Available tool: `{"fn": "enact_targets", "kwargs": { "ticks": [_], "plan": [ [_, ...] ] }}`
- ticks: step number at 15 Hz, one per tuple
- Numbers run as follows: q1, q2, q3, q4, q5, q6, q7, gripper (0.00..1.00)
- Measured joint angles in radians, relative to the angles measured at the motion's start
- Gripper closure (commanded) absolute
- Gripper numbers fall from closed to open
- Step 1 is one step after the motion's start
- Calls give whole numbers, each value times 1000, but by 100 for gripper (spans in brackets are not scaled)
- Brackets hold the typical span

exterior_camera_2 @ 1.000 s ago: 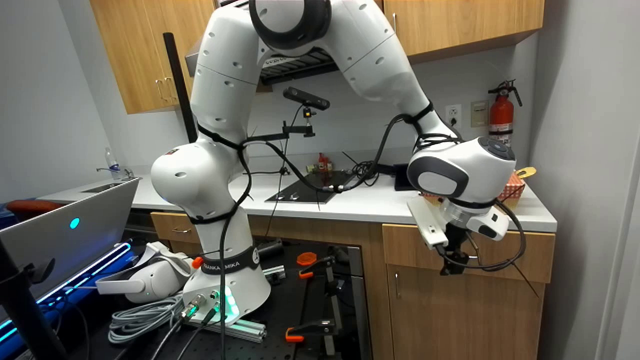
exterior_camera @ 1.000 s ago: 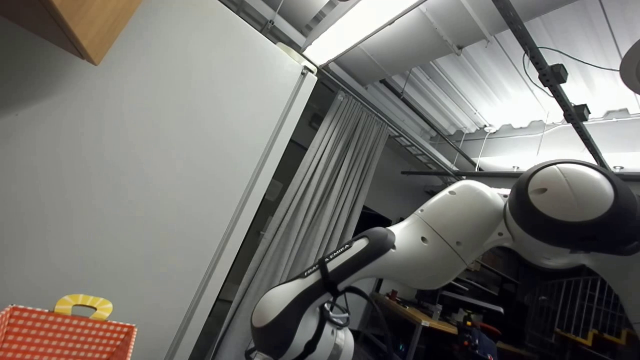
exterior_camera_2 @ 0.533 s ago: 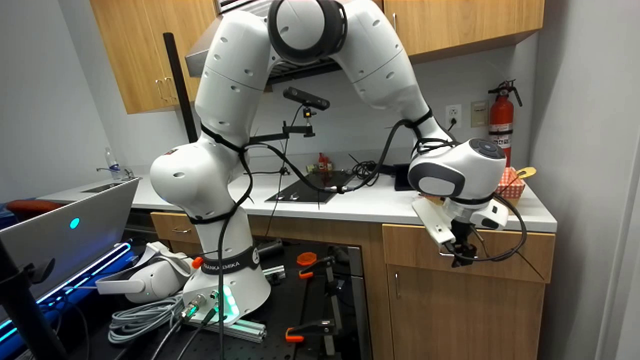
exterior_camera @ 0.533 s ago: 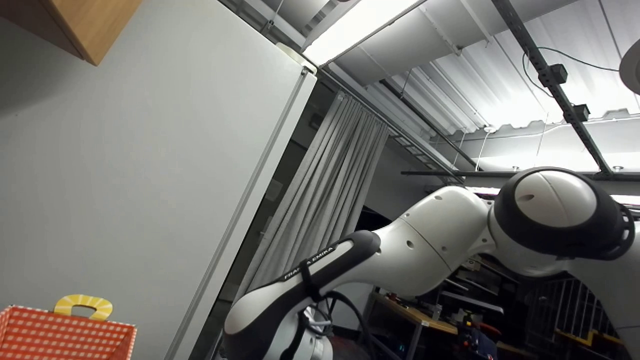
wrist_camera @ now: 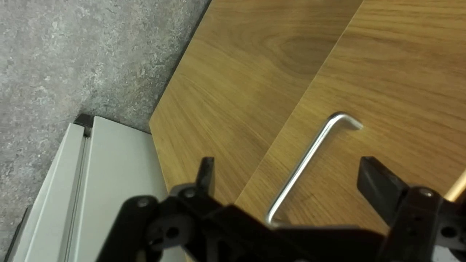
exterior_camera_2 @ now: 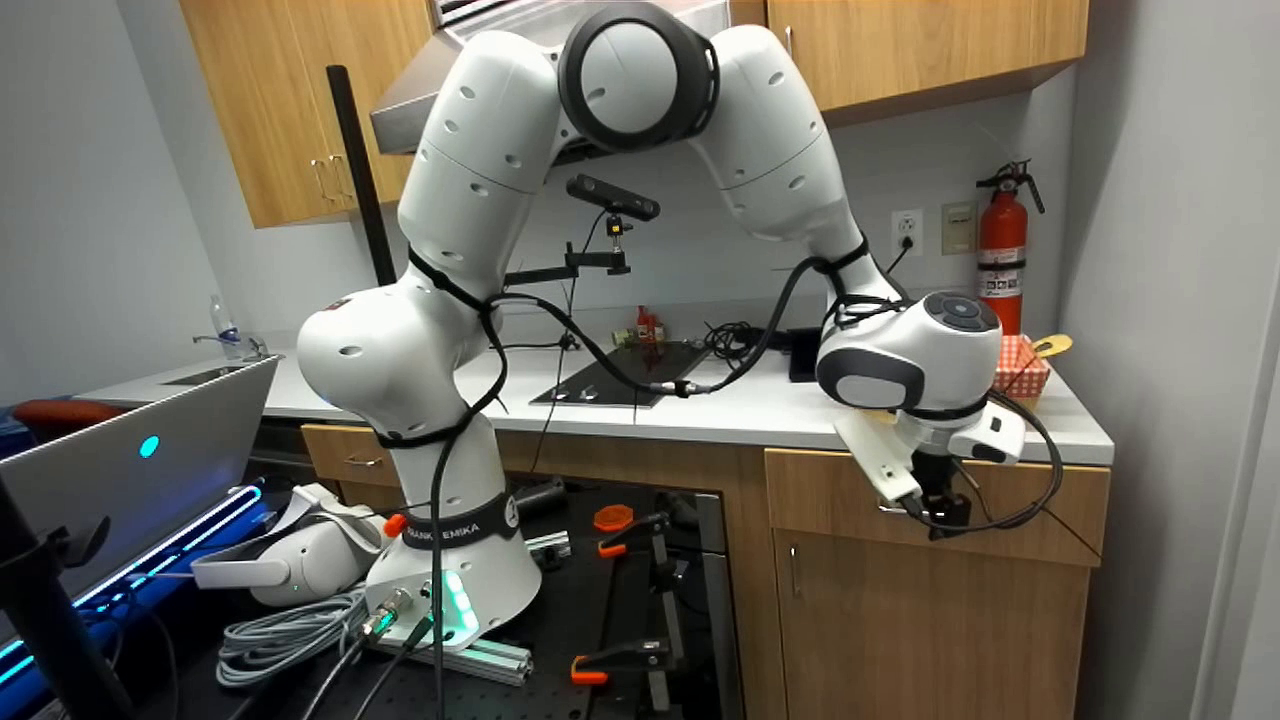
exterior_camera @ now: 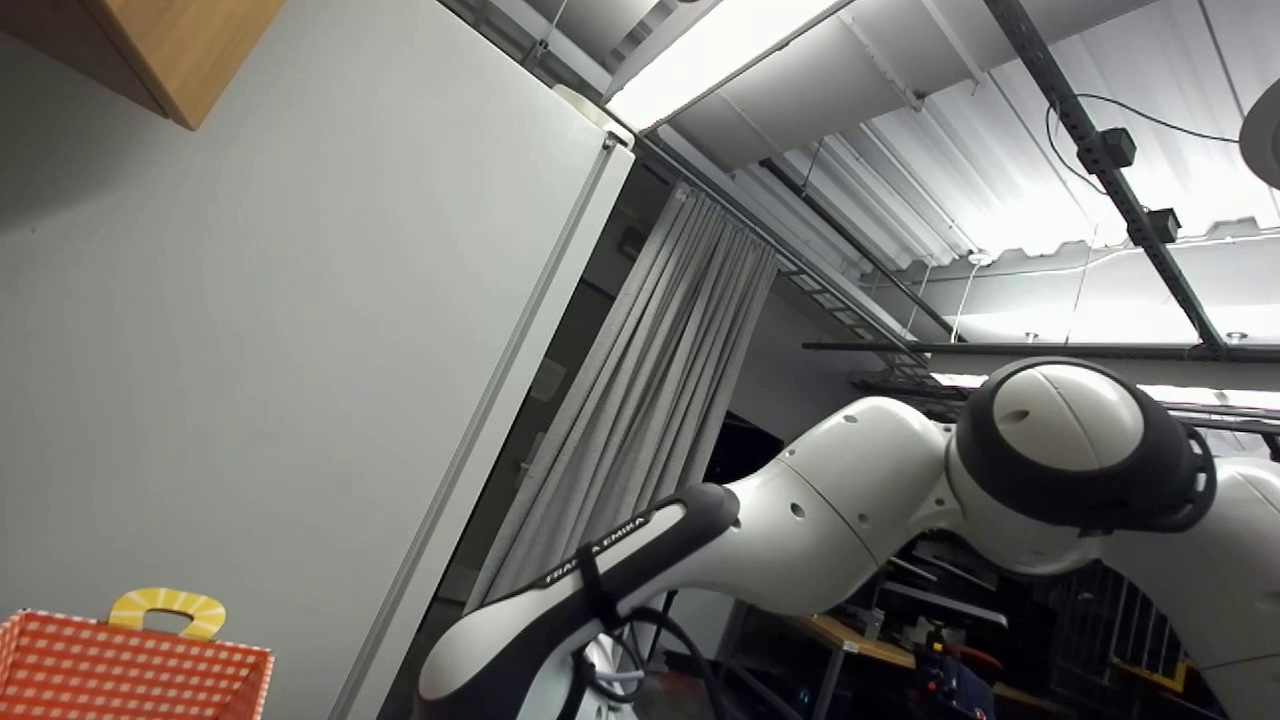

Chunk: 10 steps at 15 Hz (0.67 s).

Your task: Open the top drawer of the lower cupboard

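White counter [exterior_camera_2: 760, 415] is running along the back in an exterior view, with a black cooktop [exterior_camera_2: 600, 387] sitting close to mid-frame, a red fire extinguisher [exterior_camera_2: 1002, 240] showing around 2 o'clock and a white headset [exterior_camera_2: 300, 570] lying at 8. A gray curtain [exterior_camera: 640, 380] is drooping near dead center in an exterior view. At 8 o'clock there, a red checkered basket [exterior_camera: 130, 672] with a yellow handle [exterior_camera: 168, 599] is getting cut off by the frame, so I can't tell what it's holding. The top drawer [exterior_camera_2: 825, 495] of the lower cupboard [exterior_camera_2: 930, 640] is sitting around 4 o'clock in an exterior view, right under the counter's edge, and it's looking closed. As for the arm [exterior_camera_2: 628, 80], it's arching up to 12 o'clock, then sloping down to 4, with the gripper [wrist_camera: 286, 169] hanging in front of that drawer. In the wrist view its fingers [wrist_camera: 378, 189] are standing wide apart and pointing toward 12, and the drawer's metal handle [wrist_camera: 302, 165] is slanting from 1 to 7 between them in frame, but I can't tell if anything's touching.
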Motion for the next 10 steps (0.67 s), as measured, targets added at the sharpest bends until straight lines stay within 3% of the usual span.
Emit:
{"fn": "enact_targets", "kwargs": {
  "ticks": [10],
  "plan": [
    [-72, 80, 56, 36, -48, 36, 1, 0]
  ]
}}
